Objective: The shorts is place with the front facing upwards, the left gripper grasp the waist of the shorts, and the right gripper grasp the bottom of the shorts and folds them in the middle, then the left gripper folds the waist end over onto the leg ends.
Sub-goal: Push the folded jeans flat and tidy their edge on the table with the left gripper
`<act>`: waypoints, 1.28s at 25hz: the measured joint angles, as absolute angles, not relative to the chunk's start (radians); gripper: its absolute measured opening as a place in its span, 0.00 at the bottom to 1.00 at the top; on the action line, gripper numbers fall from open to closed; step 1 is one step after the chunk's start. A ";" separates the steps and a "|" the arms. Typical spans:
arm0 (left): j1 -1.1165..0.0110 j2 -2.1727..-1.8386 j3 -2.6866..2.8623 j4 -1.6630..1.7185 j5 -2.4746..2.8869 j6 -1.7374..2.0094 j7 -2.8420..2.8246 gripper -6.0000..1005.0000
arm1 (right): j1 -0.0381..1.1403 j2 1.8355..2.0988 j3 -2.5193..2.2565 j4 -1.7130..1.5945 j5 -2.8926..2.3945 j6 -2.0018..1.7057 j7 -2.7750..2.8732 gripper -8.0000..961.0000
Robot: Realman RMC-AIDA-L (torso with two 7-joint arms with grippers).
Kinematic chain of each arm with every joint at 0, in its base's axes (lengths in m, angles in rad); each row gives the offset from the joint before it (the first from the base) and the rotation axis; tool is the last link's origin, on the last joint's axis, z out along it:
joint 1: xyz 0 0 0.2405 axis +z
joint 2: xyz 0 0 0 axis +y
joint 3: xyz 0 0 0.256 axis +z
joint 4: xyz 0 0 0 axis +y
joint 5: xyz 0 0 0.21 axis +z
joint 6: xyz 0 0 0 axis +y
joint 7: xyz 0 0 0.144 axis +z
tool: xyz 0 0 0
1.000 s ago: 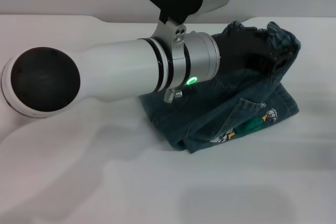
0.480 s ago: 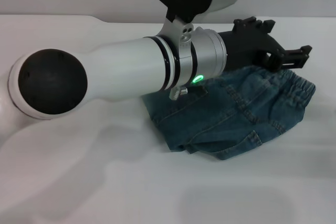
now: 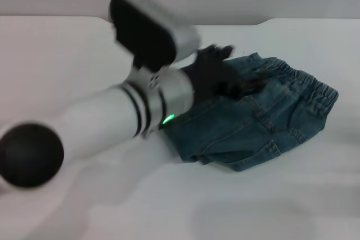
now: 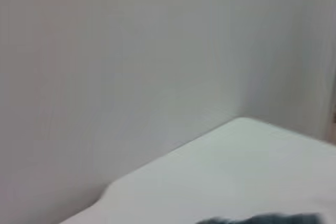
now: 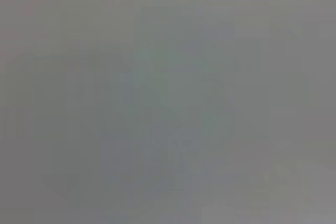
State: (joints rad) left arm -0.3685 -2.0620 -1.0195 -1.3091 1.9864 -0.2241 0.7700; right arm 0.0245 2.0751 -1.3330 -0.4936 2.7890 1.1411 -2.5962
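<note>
The shorts lie on the table, right of centre.

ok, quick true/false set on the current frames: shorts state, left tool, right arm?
1. The shorts lie folded on the white table. True.
2. The left tool is over the shorts' far left part. True.
3. The right arm shows in the head view. False: only the green-lit left arm is there.
4. The shorts hang in the air from the tool. False: they rest on the table.
5. The elastic waistband is on the right side of the pile. True.
</note>
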 joint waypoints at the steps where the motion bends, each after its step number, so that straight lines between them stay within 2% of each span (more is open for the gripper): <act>1: -0.369 -2.062 -1.020 -1.309 1.986 -0.224 0.770 0.85 | 0.014 2.075 -1.321 -0.494 2.789 1.153 -2.600 0.01; 3: -0.329 -2.064 -0.958 -1.254 1.985 -0.054 0.766 0.85 | 0.003 2.076 -1.303 -0.488 2.789 1.166 -2.631 0.01; 6: -0.325 -2.063 -0.902 -1.210 1.986 0.064 0.761 0.84 | -0.001 2.076 -1.291 -0.456 2.789 1.169 -2.689 0.01; 7: -0.331 -2.064 -0.823 -1.137 1.988 0.225 0.747 0.84 | 0.001 2.076 -1.288 -0.447 2.789 1.170 -2.695 0.01; 13: -0.335 -2.060 -0.714 -1.072 2.003 0.406 0.589 0.73 | 0.005 2.076 -1.274 -0.398 2.794 1.170 -2.700 0.01; 20: -0.319 -2.063 -0.618 -1.021 2.152 0.477 0.383 0.49 | 0.018 2.074 -1.272 -0.371 2.796 1.169 -2.694 0.01; 21: -0.337 -2.069 -0.538 -0.937 2.192 0.620 0.285 0.32 | 0.020 2.074 -1.272 -0.371 2.796 1.169 -2.694 0.01; 26: -0.380 -2.068 -0.466 -0.843 2.210 0.745 0.139 0.22 | 0.032 2.074 -1.274 -0.364 2.796 1.161 -2.693 0.01; 32: -0.378 -2.068 -0.441 -0.828 2.277 0.746 0.090 0.10 | 0.051 2.074 -1.272 -0.342 2.796 1.159 -2.693 0.01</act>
State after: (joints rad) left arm -0.3780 -2.0676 -0.4407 -0.8277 2.2769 0.7465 0.0897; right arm 0.0506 2.0738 -1.2719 -0.3424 2.7961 1.1585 -2.6927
